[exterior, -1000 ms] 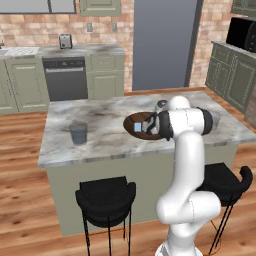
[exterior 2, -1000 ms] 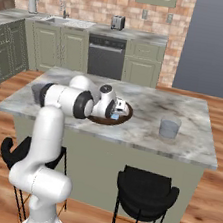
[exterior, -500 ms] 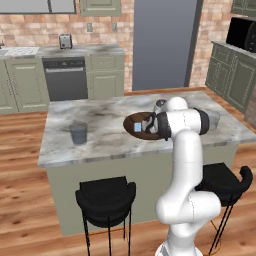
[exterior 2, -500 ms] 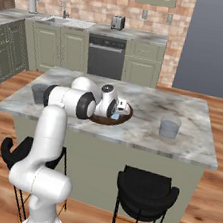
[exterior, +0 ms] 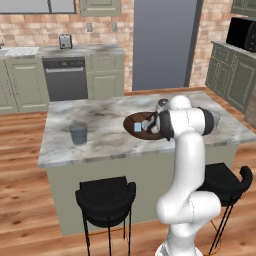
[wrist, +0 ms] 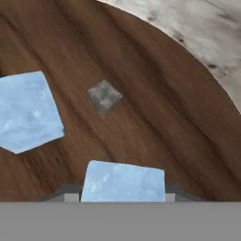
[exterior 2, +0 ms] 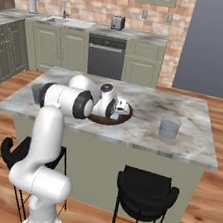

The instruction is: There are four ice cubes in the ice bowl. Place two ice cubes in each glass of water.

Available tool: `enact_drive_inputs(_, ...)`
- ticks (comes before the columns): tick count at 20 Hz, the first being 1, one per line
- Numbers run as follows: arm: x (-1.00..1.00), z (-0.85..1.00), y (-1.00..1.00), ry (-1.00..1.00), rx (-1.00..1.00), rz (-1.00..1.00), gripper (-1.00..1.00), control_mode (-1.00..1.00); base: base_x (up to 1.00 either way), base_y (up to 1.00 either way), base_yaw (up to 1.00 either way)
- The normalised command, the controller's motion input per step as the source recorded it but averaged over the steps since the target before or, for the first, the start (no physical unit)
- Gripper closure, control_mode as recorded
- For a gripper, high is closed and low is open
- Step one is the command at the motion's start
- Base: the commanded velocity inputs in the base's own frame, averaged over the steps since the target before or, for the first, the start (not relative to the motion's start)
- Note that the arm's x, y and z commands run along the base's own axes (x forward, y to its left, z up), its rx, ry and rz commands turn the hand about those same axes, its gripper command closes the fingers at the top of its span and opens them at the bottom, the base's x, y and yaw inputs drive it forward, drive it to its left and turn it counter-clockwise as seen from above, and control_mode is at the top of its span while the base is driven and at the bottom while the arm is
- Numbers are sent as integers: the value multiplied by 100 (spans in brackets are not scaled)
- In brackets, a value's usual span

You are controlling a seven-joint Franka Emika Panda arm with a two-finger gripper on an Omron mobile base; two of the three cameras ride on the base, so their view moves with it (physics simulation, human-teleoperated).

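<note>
The gripper [exterior: 146, 126] is down inside the ice bowl [exterior: 131, 121] on the marble island counter [exterior: 100, 135], and in both base views the white wrist covers much of the dish, so only its left part shows from the left and its near rim and right edge from the right. In the hand view one ice cube [wrist: 123, 181] sits at the bottom edge with a small dark finger tip [wrist: 66, 192] at each lower corner; the cube's lower part is cut off and the tips barely show, so whether the jaws press on it or merely flank it cannot be told. A second ice cube [wrist: 28, 112] lies to the left on the bowl's wooden floor, partly cut by the frame edge. From the left, one pale cube [exterior: 137, 127] shows beside the fingers. One glass of water [exterior: 78, 133] stands well apart on the counter's far end. Another glass [exterior 2: 37, 91] sits behind the arm, largely hidden by it.
</note>
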Motion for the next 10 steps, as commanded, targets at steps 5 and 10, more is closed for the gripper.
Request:
enact_drive_inputs(5, -100, 76, 15, -26, 0, -9, 100, -100, 0, 0, 0)
enact_drive_inputs(10, -99, 100, 9, -3, 4, -14, 100, -100, 0, 0, 0)
